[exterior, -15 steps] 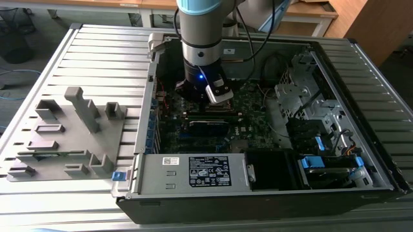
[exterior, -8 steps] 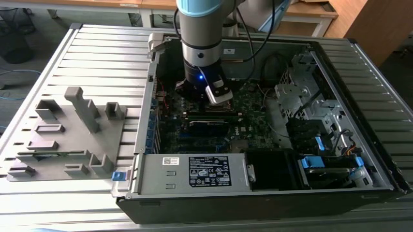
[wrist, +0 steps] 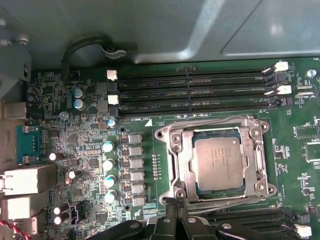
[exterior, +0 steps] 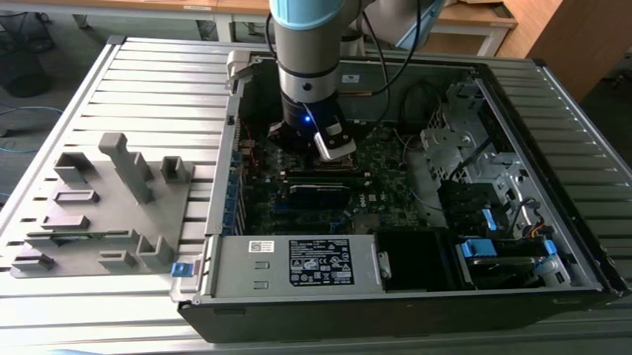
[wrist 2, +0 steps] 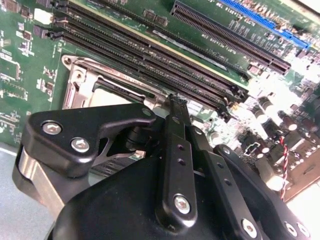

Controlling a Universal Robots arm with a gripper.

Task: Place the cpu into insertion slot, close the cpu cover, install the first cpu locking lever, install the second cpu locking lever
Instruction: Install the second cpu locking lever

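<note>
I see the cpu (wrist: 218, 164) seated in the insertion slot (wrist: 186, 165) with the cpu cover (wrist: 176, 146) down around it. My gripper (wrist: 176, 209), jaws together, presses at the socket's edge; I judge a locking lever is being latched, needing steady downward pressure.

— What does the computer case rest on?
— A ribbed grey metal table (exterior: 148, 81).
— And behind it?
— Light wooden desks (exterior: 197, 6), a brown wooden cabinet (exterior: 578, 37), grey floor (exterior: 55, 55).
</note>
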